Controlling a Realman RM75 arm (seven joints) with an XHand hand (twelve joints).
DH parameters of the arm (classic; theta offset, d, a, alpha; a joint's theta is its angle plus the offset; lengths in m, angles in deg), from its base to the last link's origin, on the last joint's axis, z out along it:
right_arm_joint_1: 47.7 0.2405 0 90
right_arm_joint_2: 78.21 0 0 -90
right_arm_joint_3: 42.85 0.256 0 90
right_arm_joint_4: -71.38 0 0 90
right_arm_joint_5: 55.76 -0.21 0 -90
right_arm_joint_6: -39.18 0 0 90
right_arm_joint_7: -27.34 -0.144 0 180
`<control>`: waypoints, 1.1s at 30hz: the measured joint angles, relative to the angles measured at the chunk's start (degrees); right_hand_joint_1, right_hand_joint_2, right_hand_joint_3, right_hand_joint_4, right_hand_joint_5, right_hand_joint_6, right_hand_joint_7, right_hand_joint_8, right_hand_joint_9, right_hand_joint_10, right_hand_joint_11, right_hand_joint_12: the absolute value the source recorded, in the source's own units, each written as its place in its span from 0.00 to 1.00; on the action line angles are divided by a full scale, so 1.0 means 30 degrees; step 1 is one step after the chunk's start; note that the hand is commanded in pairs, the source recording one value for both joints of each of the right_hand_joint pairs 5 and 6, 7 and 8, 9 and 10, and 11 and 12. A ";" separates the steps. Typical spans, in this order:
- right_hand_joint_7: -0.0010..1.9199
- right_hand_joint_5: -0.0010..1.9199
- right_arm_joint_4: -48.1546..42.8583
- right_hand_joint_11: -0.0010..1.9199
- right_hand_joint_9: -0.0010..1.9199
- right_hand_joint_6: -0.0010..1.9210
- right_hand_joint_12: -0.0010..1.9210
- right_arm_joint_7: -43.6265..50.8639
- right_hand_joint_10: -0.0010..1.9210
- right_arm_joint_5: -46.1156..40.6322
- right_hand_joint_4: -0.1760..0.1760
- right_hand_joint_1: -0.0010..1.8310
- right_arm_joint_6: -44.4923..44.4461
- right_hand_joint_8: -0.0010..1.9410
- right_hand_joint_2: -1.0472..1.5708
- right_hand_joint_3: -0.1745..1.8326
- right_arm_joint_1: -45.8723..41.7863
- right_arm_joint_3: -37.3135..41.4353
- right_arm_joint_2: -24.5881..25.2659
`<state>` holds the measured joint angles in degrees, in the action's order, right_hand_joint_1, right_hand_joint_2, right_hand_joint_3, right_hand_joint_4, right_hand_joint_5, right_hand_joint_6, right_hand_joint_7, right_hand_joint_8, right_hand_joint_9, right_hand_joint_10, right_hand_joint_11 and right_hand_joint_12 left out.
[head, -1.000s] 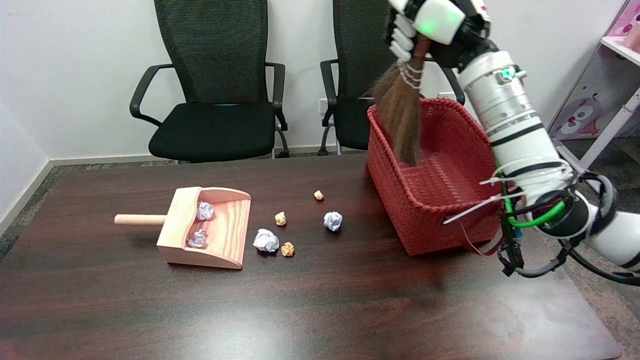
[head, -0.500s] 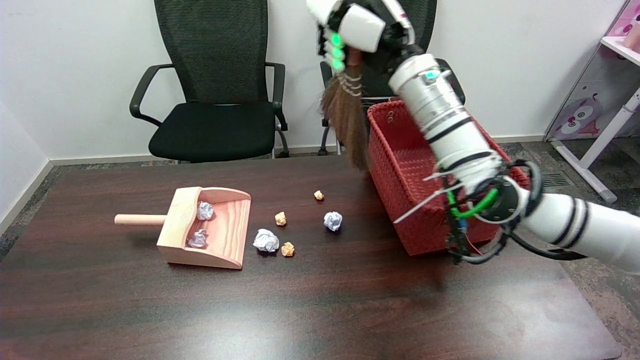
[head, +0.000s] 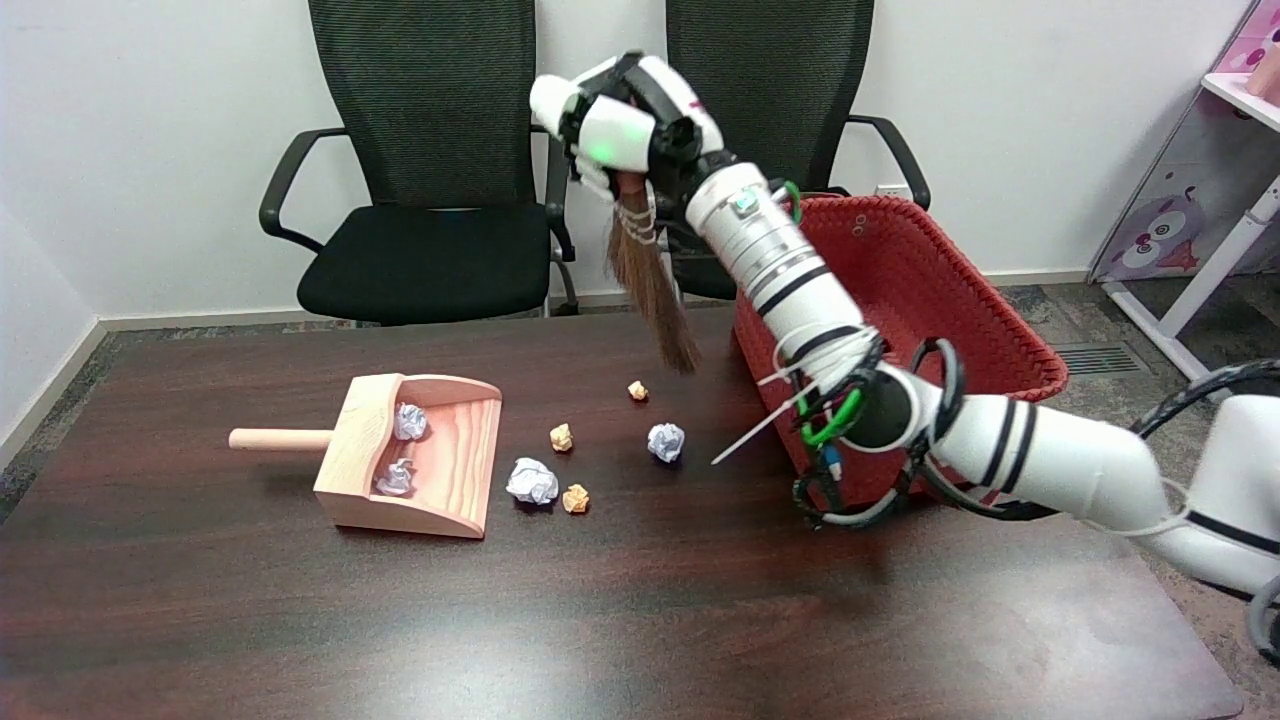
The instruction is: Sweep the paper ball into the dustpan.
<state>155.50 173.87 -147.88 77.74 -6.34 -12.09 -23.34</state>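
Your robot hand point(head: 620, 125) has swung leftward since a second ago: then it hung above the red basket point(head: 905, 300) with the broom bristles dangling inside it, and now it sits left of the basket, in front of the two black chairs point(head: 430, 170). Nothing on the worktop point(head: 600, 600) has shifted in that time.

From the head view, the robot hand is wrapped around the bound top of the small brown broom point(head: 650, 285), and its fingers are closed on it. Its bristles hang down and slant to the right, with their tips in the air above the worktop, just beyond the small tan scrap point(head: 637, 390) and clear of it.

You can see the wooden dustpan point(head: 440, 470) lying left of centre, with its round handle pointing left and its open mouth facing right. Two white paper balls point(head: 409, 421) already lie inside it, against the back wall.

Outside the pan, the larger white paper ball point(head: 532, 481) rests just beside the pan's open edge, with a tan scrap point(head: 575, 498) close on its right. Another tan scrap point(head: 561, 437) lies a little farther back. A second loose white paper ball point(head: 665, 441) sits between those scraps and the basket, closer to the broom tips than any other ball.
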 measured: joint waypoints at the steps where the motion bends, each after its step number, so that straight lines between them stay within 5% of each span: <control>1: 1.00 1.00 -0.0401 1.00 1.00 1.00 1.00 0.0007 1.00 0.0000 0.67 0.40 -0.0054 0.99 0.87 0.82 -0.0001 -0.0057 0.0271; 18: 1.00 1.00 -0.3886 1.00 1.00 1.00 1.00 0.0096 1.00 0.0106 0.73 0.37 0.0622 0.99 1.00 0.68 -0.0796 0.0140 0.2271; 33: 1.00 1.00 -0.4958 1.00 1.00 1.00 1.00 0.0116 1.00 -0.0103 0.72 0.33 -0.0929 0.99 0.99 0.76 -0.1008 0.1195 0.2510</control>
<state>140.62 174.22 -148.19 74.96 -9.36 -8.50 -15.81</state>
